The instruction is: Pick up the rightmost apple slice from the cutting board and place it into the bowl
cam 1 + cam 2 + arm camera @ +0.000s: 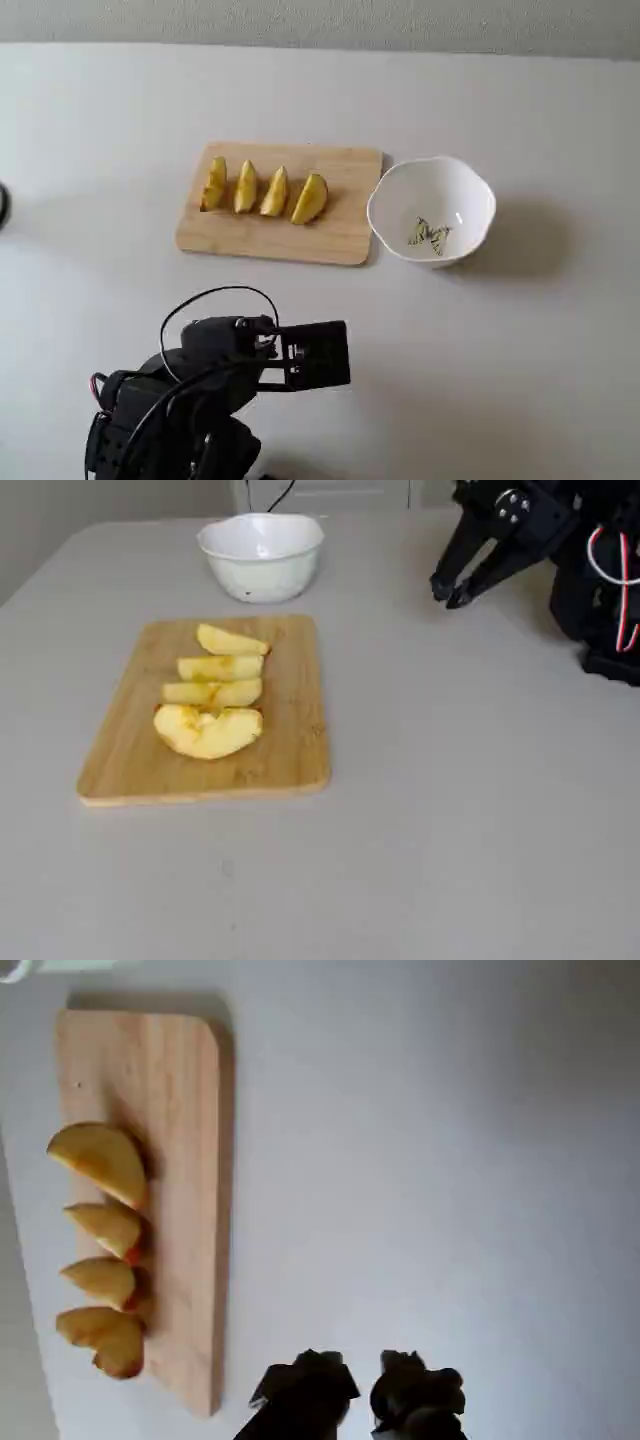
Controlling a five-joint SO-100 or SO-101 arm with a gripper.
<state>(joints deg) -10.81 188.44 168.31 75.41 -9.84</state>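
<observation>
The light wooden cutting board point(340, 240) carries a row of yellow wedges. The apple slice point(309, 198) is the one at the right end of the row in this fixed view, closest to the bowl point(455, 190). The wrist view has this plump apple slice point(100, 1160) topmost on the cutting board point(180, 1110). In the other fixed view the apple slice point(232, 640) lies at the far end, before the bowl point(262, 555). My gripper point(448, 593) hovers above bare table, well away from the cutting board point(290, 750), holding nothing. Its jaws stand slightly apart in the wrist view point(362, 1378).
Three slimmer wedges point(245, 188) lie left of the target on the board. The arm's base and cables point(190, 400) fill the lower left of a fixed view. A dark object point(3, 205) pokes in at that view's left edge.
</observation>
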